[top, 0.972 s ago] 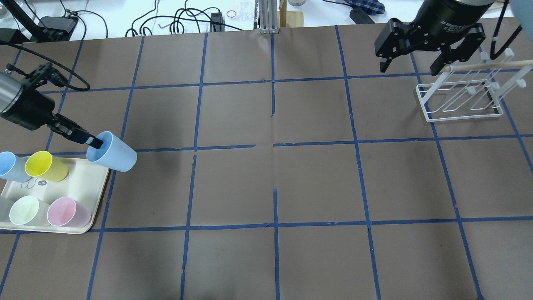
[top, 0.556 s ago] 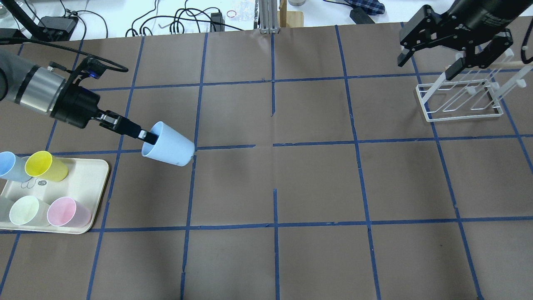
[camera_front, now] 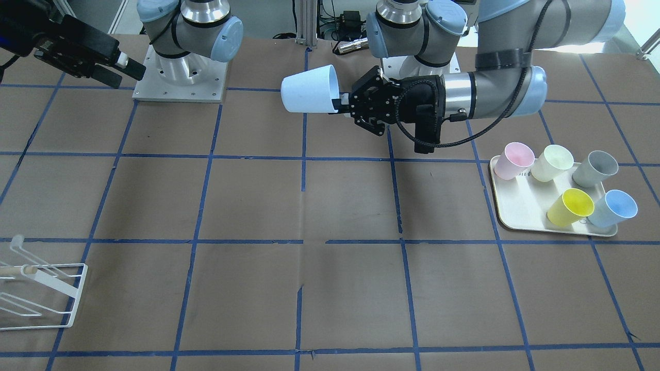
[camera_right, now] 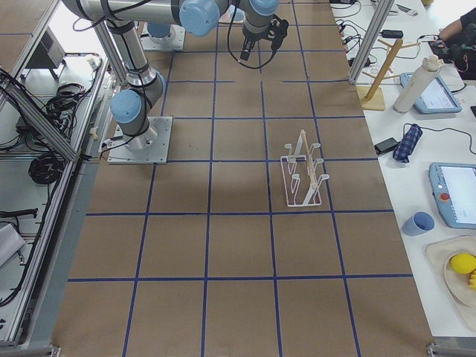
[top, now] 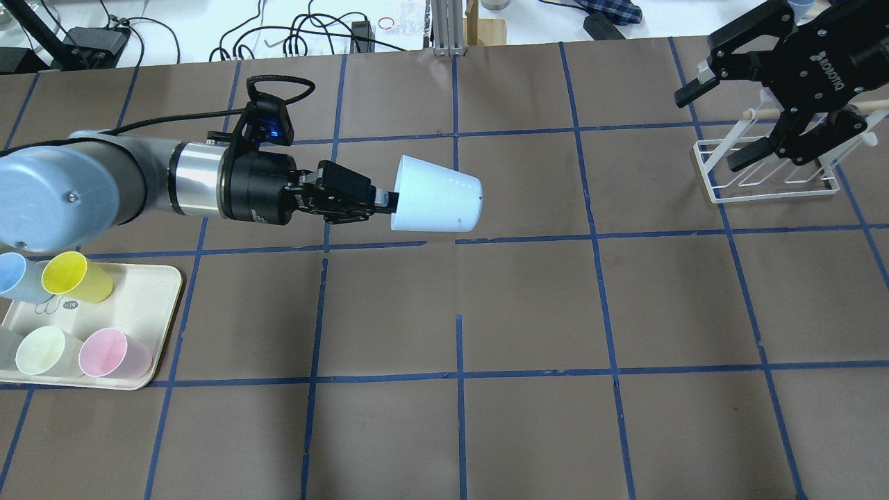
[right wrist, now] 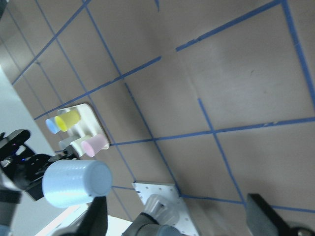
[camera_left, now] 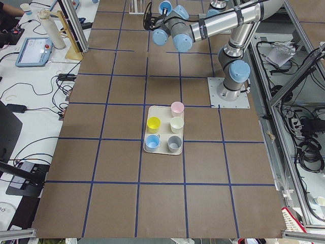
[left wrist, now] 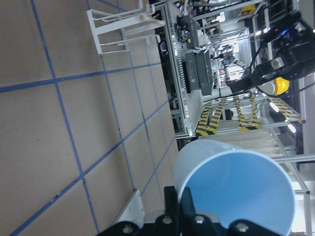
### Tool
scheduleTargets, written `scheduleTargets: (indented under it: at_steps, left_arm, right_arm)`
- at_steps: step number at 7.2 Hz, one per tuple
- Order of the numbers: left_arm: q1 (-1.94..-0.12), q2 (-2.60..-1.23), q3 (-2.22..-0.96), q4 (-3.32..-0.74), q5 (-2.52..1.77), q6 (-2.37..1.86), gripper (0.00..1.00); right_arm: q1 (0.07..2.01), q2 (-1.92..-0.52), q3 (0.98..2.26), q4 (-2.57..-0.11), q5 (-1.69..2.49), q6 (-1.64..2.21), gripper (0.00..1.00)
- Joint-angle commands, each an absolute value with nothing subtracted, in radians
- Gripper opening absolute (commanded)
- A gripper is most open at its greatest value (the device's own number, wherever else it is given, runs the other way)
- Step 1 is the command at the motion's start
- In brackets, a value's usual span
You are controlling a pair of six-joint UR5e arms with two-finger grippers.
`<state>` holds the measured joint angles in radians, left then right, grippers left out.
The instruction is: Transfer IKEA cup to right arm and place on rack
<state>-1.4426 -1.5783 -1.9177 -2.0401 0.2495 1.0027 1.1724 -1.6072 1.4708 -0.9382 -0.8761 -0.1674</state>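
Observation:
My left gripper (top: 387,201) is shut on the rim of the pale-blue IKEA cup (top: 437,194) and holds it on its side above the table's middle, base pointing toward the right arm. The cup also shows in the front view (camera_front: 309,88), the left wrist view (left wrist: 236,187) and the right wrist view (right wrist: 76,183). My right gripper (top: 712,132) is open and empty, up in the air by the left end of the white wire rack (top: 764,184), far from the cup. The rack stands empty at the far right (camera_front: 41,293).
A cream tray (top: 153,305) at the near left holds a second pale-blue cup (top: 14,276), a yellow cup (top: 73,276), a pink cup (top: 111,353) and a pale-green cup (top: 45,351); a grey cup (camera_front: 595,167) shows in the front view. Cables lie behind the table's far edge.
My left arm has carried the cup from beside the tray rightward to the table's middle and turned it on its side. My right gripper has shifted right, toward the rack.

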Motion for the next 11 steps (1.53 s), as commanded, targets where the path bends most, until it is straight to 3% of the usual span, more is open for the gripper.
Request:
scheduleTargets:
  at_steps: [1, 3, 6, 11]
  left_arm:
    - [-1.557, -1.606, -1.954, -2.008, 0.009, 1.0, 0.0]
    - [-1.632, -1.611, -2.035, -1.981, -0.176, 1.0, 0.0]
    - [-1.701, -1.609, -2.042, -1.957, -0.31, 1.002, 0.0]
    - [-1.709, -1.608, -2.051, -1.957, -0.322, 1.0, 0.0]
  right_arm:
    - [1.164, -1.608, 1.483, -0.728, -0.723, -0.225, 1.0]
    - [1.164, -1.609, 1.485, -0.614, -0.655, -0.229, 1.0]
    - [1.166, -1.606, 1.485, -0.429, -0.646, -0.212, 1.0]
    - [1.167, -1.497, 1.489, -0.491, -0.601, 0.021, 1.0]
